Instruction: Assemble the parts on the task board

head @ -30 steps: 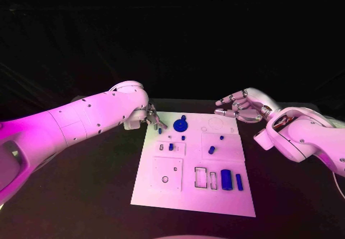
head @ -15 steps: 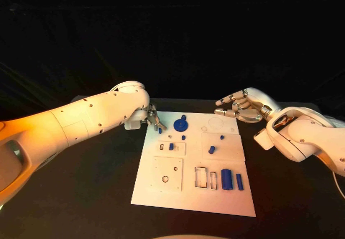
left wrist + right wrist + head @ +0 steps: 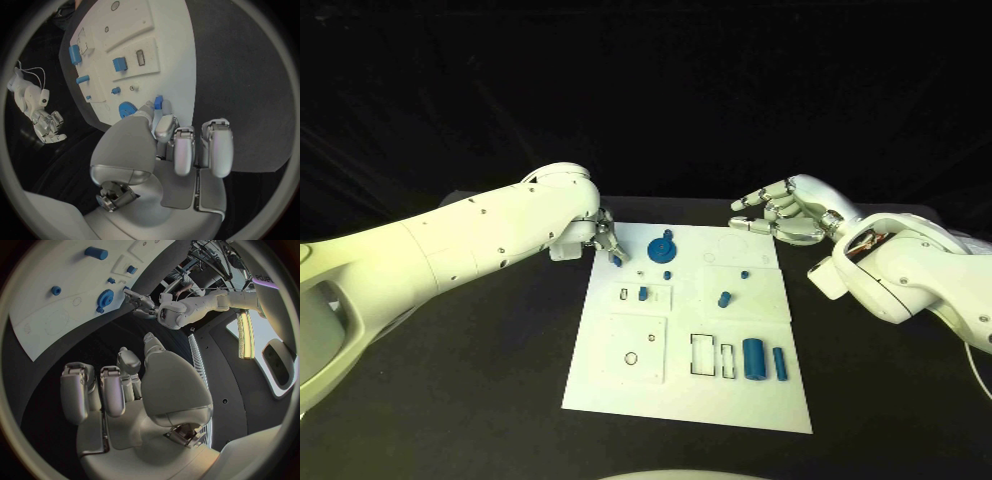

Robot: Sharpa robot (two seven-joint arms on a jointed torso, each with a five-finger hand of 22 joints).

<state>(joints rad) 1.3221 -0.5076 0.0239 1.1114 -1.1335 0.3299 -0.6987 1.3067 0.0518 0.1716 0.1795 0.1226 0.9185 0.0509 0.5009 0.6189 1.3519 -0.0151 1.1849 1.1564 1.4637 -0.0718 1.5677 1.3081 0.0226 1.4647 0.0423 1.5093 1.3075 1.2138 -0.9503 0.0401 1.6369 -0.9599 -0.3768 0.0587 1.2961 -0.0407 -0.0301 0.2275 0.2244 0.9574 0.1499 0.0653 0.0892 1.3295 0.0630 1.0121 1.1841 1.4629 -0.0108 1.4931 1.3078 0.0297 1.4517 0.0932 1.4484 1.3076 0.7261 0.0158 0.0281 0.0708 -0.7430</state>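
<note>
Black table, part (image 3: 159, 102) in left robot hand (image 3: 164, 131)

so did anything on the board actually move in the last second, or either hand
The left hand moved slightly. The left robot hand still pinches a small blue part at the far left edge of the white task board, the right robot hand still hovers past its far right corner holding nothing, and the blue gear lies as before.

We count one white task board (image 3: 689, 390) on the bench (image 3: 473, 400), seven blue parts (image 3: 754, 359) lying or standing on the task board, an eighth blue piece (image 3: 615, 259) at the left hand's fingertips, and two silver hands (image 3: 788, 214).
</note>
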